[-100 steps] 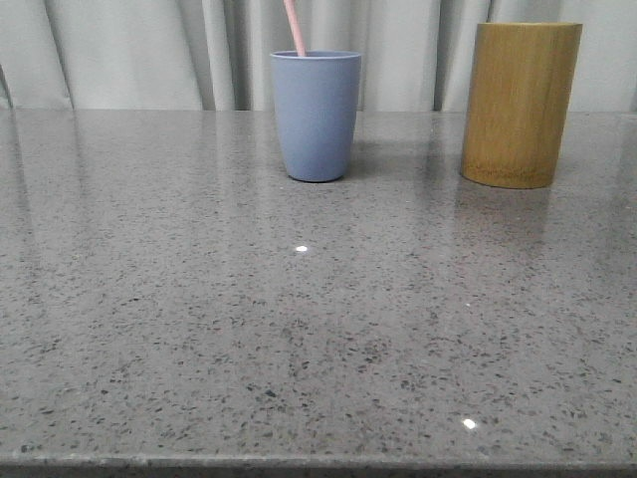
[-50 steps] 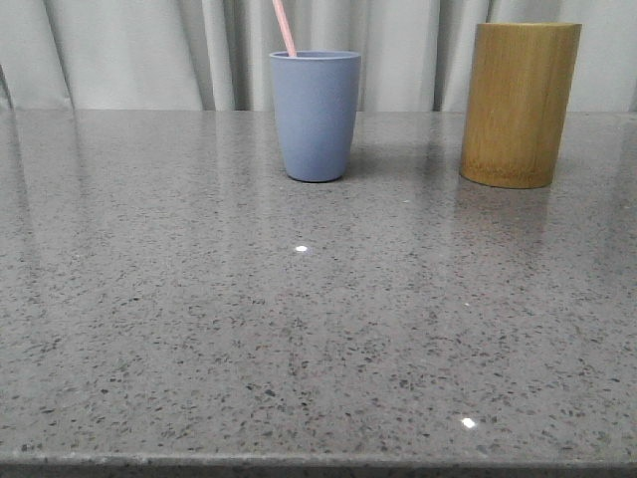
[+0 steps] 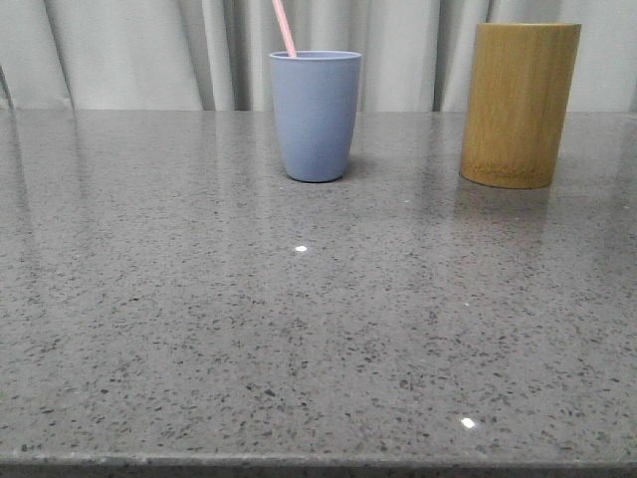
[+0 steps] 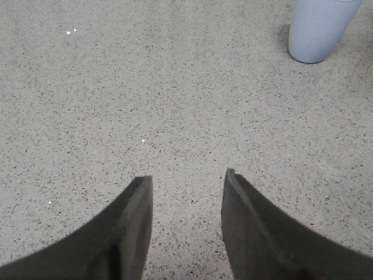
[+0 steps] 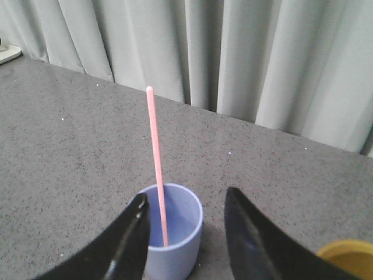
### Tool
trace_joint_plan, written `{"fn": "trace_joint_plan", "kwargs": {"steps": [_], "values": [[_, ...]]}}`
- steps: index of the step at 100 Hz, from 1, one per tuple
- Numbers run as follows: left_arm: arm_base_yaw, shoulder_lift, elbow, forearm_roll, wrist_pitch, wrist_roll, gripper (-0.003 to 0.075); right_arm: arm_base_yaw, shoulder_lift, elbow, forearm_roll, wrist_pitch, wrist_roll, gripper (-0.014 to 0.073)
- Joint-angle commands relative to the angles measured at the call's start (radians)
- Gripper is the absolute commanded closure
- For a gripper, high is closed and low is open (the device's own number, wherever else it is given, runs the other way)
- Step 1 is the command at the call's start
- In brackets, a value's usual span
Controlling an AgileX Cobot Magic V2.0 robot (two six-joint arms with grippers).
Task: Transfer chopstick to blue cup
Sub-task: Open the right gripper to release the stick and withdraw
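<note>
The blue cup (image 3: 316, 115) stands upright at the back middle of the grey stone table. One pale-pink chopstick (image 3: 284, 27) stands in it, leaning left, its top cut off by the front view's edge. In the right wrist view the chopstick (image 5: 156, 163) rests inside the cup (image 5: 175, 233), touching neither finger. My right gripper (image 5: 185, 201) is open and empty above the cup. My left gripper (image 4: 186, 178) is open and empty high over bare table, with the cup (image 4: 317, 29) well away from it. Neither gripper shows in the front view.
A taller yellow-brown bamboo cylinder (image 3: 521, 104) stands at the back right; its rim (image 5: 347, 254) shows in the right wrist view. Grey curtains (image 3: 149, 50) hang behind the table. The table's front edge (image 3: 318, 463) runs along the bottom of the front view.
The chopstick in the blue cup has tipped from near the cup's middle to lean left against the rim, then stayed still. The cups have not moved.
</note>
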State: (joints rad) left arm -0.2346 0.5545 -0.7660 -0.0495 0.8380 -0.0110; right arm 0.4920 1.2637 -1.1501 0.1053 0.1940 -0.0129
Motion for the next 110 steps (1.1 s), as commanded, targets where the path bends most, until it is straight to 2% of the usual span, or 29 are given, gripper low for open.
{"fn": "trace_joint_plan", "kwargs": {"steps": [1, 16, 30, 64, 68, 110], "values": [[0.002, 0.005, -0.027, -0.015, -0.079, -0.012, 0.0437, -0.009, -0.119, 0.062, -0.008, -0.102, -0.008, 0.0268], [0.002, 0.005, -0.027, -0.03, -0.098, -0.012, 0.0446, -0.014, -0.269, 0.195, -0.008, -0.107, -0.008, 0.0268], [0.002, -0.004, -0.009, -0.041, -0.147, -0.012, 0.0514, -0.014, -0.406, 0.305, -0.008, -0.107, -0.008, 0.0284], [0.002, -0.081, 0.095, -0.081, -0.215, -0.012, 0.0721, -0.014, -0.718, 0.494, -0.009, -0.047, -0.009, 0.0669], [0.002, -0.1, 0.109, -0.081, -0.227, -0.012, 0.0741, -0.014, -0.746, 0.506, -0.009, -0.037, -0.009, 0.0659], [0.002, -0.355, 0.248, -0.081, -0.27, -0.004, 0.0739, -0.014, -1.017, 0.671, -0.009, -0.013, -0.009, 0.0658]]}}
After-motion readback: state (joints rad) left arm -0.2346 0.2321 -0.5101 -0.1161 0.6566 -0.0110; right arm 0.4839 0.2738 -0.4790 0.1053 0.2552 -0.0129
